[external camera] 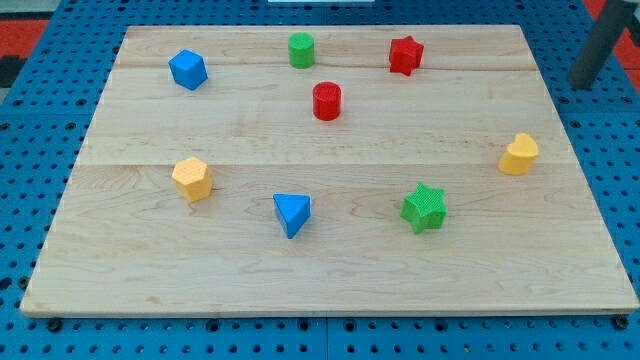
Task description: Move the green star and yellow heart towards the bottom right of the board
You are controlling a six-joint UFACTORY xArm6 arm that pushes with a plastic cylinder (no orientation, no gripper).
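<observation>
My tip hangs off the tabletop, right of the red star; no hand exists. Approaching the yellow heart off-centre could spin it away from the green star.

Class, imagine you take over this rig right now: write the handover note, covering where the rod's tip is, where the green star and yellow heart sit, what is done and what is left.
Tip: my tip hangs off the board, past its top right corner, touching no block.
Green star: lower middle of the board, right of centre, left of and below the yellow heart.
Yellow heart: near the right edge, about mid-height.
Done: neither block is in the bottom right corner yet.
Left: push both down and right. The blue triangle and the other blocks lie to the left or top, off those paths.
</observation>
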